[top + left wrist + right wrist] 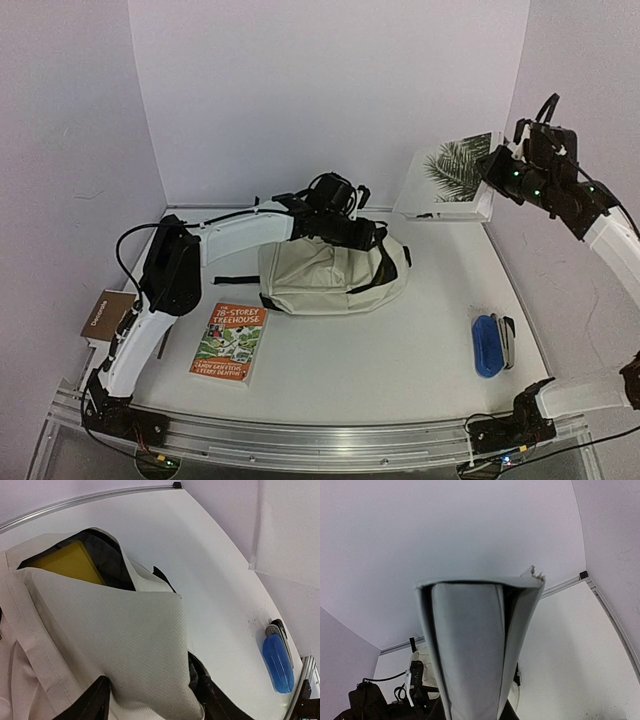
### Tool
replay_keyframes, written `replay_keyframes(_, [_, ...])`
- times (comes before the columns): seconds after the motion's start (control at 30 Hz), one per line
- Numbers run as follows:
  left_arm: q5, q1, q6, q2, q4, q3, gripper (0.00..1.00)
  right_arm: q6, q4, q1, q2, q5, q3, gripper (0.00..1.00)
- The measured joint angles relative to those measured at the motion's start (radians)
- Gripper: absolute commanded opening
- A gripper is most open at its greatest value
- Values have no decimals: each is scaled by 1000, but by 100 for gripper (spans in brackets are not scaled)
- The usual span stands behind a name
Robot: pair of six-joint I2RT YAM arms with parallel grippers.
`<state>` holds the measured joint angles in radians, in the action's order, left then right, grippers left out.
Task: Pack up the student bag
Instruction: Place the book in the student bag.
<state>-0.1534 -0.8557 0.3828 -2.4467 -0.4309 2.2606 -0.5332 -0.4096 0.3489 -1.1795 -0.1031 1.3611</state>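
The student bag (325,280), a cream canvas backpack, lies in the middle of the table. My left gripper (375,236) is closing on the cream flap at its opening (115,640). The dark lining and a yellow book (70,562) show inside. My right gripper (497,166) is shut on a white book with a palm-leaf cover (452,176), held high at the back right. In the right wrist view this book (470,645) fills the middle, edge on, above the bag (420,661).
An orange "78-Storey Treehouse" book (229,342) lies front left of the bag. A brown item (106,316) sits at the left edge. A blue pencil case (488,345) lies at the right, also in the left wrist view (277,662).
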Motion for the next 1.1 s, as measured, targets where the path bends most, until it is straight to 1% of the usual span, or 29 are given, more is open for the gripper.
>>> replay_keyframes(0.03, [5,-2,3,-6,-7,9,20,-3,-3,0,8,1,-7,14])
replay_keyframes(0.1, [20,-4,-1,-8,-19,11,8,-6,-11,0,22,7,-14,14])
replay_keyframes(0.13, [29,-5,2,-9,-23,10,2,-8,-14,0,27,11,-15,14])
replay_keyframes(0.17, [36,-5,2,-8,-24,7,1,-10,-18,-1,32,16,-15,14])
replay_keyframes(0.23, [50,-4,-7,5,-10,-25,0,-15,-24,-1,41,31,-16,14])
replay_keyframes(0.3, [56,-2,-18,49,11,-102,0,-21,-25,-1,52,49,-26,14])
replay_keyframes(0.4, [62,3,-37,148,30,-227,0,-34,-27,-1,71,72,-55,13])
replay_keyframes(0.5, [62,6,-54,265,44,-312,0,-51,-30,-1,82,105,-92,13])
replay_keyframes(0.6, [56,7,-70,378,47,-350,0,-68,-32,-1,82,149,-126,11])
replay_keyframes(0.7, [42,7,-73,448,46,-351,0,-92,-27,-1,78,213,-165,10])
replay_keyframes(0.9, [-10,5,-68,470,51,-375,0,-164,23,-1,57,331,-261,10])
replay_keyframes(1.1, [-42,4,-44,470,94,-445,0,-240,46,-1,56,367,-371,11])
